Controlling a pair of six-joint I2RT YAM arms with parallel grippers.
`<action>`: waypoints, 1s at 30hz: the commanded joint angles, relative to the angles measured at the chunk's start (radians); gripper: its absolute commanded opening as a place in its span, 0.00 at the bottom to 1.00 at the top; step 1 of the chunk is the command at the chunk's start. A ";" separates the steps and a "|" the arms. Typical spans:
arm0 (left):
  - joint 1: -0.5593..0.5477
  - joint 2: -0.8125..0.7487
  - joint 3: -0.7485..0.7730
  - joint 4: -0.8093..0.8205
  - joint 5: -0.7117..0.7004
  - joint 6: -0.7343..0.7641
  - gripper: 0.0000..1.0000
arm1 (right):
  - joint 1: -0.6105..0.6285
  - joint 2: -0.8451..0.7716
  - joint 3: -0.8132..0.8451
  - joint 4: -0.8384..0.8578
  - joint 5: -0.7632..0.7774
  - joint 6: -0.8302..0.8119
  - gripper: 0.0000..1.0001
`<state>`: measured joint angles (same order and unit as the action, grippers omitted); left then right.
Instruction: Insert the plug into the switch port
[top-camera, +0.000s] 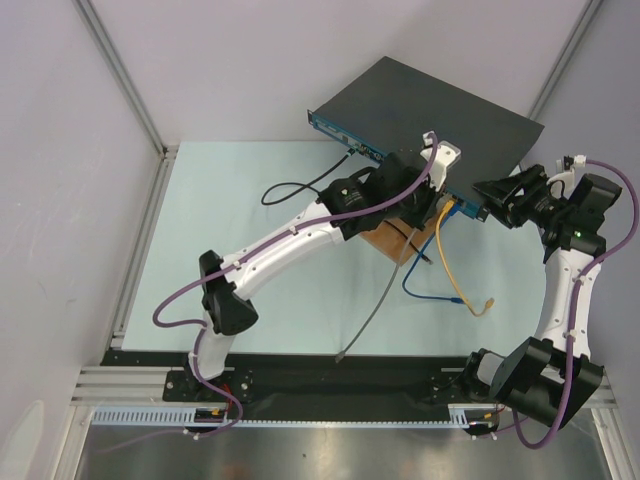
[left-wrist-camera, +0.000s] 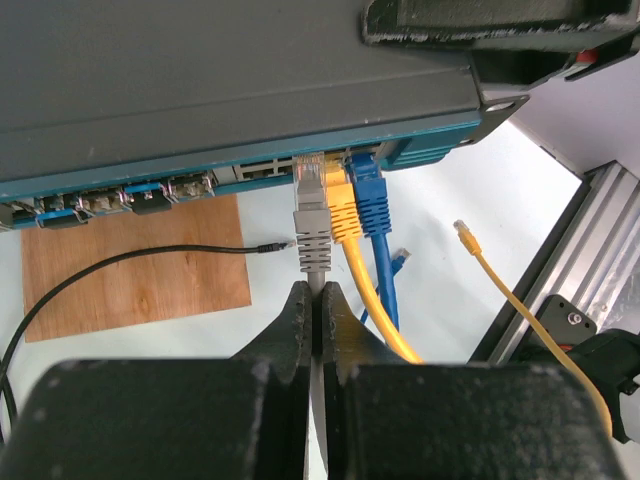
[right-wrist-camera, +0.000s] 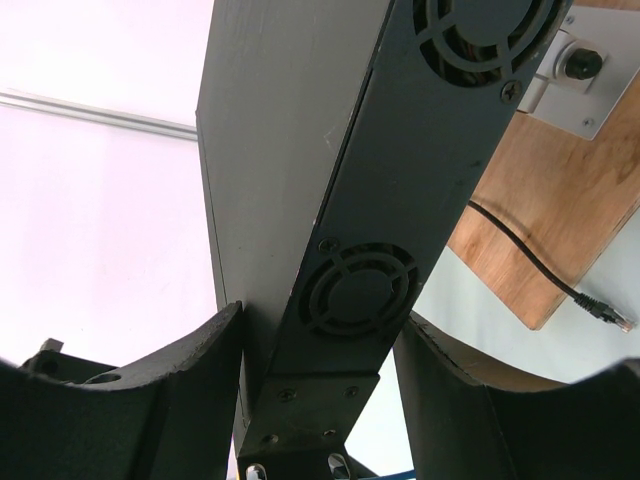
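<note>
Listing from the left of the left wrist view: wooden board (left-wrist-camera: 130, 265) flat on the bench (top-camera: 250, 270), under the switch's front edge; black cable (left-wrist-camera: 120, 260) across it, its end loose.

Centre: left hand (left-wrist-camera: 313, 290), jaws shut tight on the grey cable (top-camera: 372, 310) just behind the grey plug (left-wrist-camera: 311, 225). Plug tip at a socket in the teal front face; whether it is fully seated cannot be told.

Right of it, touching in a row: yellow plug (left-wrist-camera: 340, 205), blue plug (left-wrist-camera: 368, 195).

Switch (top-camera: 430, 105): upper centre of the top view.

Right hand (right-wrist-camera: 318, 315): part open, clamped across the switch's fan-grille end, one finger on each flat face.
</note>
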<state>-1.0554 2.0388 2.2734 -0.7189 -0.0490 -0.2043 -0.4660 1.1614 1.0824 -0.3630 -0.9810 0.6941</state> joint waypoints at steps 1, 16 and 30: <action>0.003 -0.003 -0.009 0.039 -0.003 0.013 0.00 | 0.012 0.018 0.008 -0.045 0.068 -0.171 0.19; 0.005 -0.035 -0.042 0.029 0.001 0.000 0.00 | 0.012 0.014 0.005 -0.050 0.067 -0.176 0.20; 0.014 0.026 0.063 0.029 0.009 -0.009 0.00 | 0.015 0.017 0.004 -0.048 0.067 -0.177 0.19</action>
<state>-1.0512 2.0487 2.2772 -0.7338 -0.0456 -0.2089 -0.4656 1.1660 1.0889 -0.3748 -0.9844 0.6800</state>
